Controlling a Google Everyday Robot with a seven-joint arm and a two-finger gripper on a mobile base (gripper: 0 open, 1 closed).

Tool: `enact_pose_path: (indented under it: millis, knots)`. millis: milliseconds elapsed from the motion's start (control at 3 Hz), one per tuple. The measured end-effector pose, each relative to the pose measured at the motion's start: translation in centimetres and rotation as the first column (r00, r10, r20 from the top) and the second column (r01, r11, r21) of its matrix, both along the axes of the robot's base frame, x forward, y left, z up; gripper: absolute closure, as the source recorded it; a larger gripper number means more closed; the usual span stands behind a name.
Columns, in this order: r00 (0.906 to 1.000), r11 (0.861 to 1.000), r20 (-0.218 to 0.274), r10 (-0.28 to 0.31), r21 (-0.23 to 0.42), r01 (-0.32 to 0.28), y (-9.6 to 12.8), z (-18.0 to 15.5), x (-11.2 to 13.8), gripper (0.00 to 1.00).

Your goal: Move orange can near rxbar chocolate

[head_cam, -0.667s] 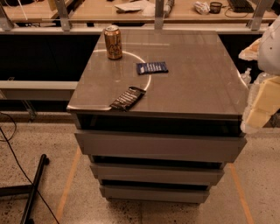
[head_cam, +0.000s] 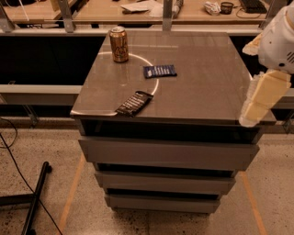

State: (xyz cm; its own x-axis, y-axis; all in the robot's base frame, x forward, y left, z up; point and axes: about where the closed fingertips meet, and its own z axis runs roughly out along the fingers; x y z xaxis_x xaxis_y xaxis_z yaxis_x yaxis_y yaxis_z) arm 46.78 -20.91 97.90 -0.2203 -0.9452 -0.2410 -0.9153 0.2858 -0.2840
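Note:
The orange can (head_cam: 119,44) stands upright at the far left corner of the grey cabinet top (head_cam: 206,78). The rxbar chocolate (head_cam: 134,103), a dark wrapper, lies flat near the front left edge, well in front of the can. My gripper (head_cam: 259,98) hangs at the right edge of the cabinet, pale cream, pointing down, far from both the can and the bar. It holds nothing that I can see.
A blue bar wrapper (head_cam: 160,71) with white text lies between the can and the dark bar. The cabinet has drawers (head_cam: 165,153) below. A wooden bench (head_cam: 138,11) with clutter runs behind. A black stand leg (head_cam: 36,193) and cable lie on the floor at left.
My gripper has shifted a little to the left, closer to the cabinet's right edge. The can and both bars have not moved.

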Motion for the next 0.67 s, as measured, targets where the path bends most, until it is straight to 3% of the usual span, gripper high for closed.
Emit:
enact_pose_path:
  millis: [333, 667]
  knots:
    - [0.9987, 0.997, 0.04, -0.031, 0.066, 0.029, 0.9, -0.5, 4.4, 0.0]
    - [0.9939, 0.984, 0.069, -0.086, 0.164, 0.074, 1.8, -1.8, 8.5, 0.0]
